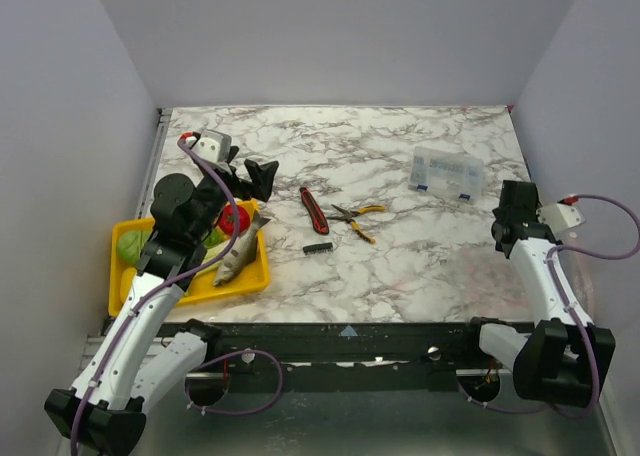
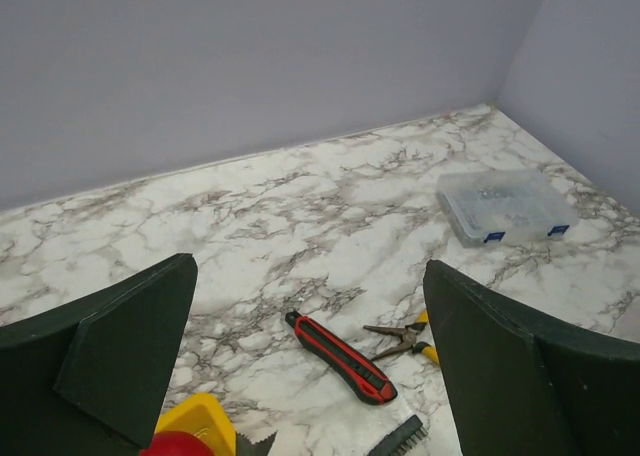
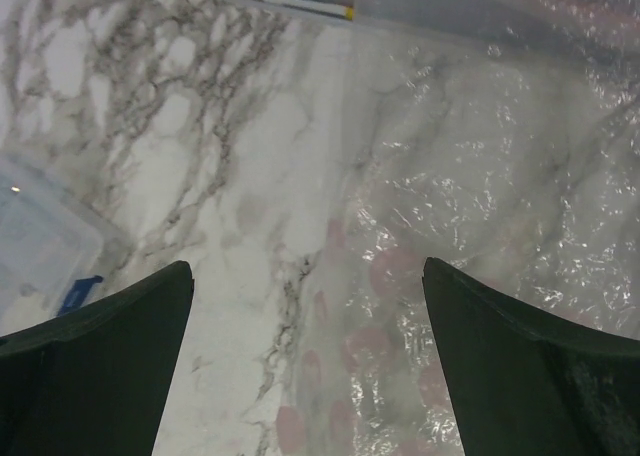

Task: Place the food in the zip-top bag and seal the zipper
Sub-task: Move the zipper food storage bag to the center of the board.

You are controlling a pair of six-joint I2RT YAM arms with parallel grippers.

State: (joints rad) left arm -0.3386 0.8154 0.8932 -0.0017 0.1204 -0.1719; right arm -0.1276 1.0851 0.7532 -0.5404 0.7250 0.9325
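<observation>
Beneath agape right tool [image 3: 305, 266]: crinkly clear bag [image 3: 480, 206], pinkish blotches; left tool [image 2: 310, 261] agape too.

Wide-spread left tool [image 2: 310, 276]; red utility knife [image 2: 340, 357], pliers [image 2: 400, 338], clear box [image 2: 505, 206] beyond

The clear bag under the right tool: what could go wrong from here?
The zip-top bag lies flat and crinkled under the open right tool; its mouth may be hard to open. The food sits in the yellow tray at the opposite side, so a carried piece could drop among the knife and pliers.
</observation>
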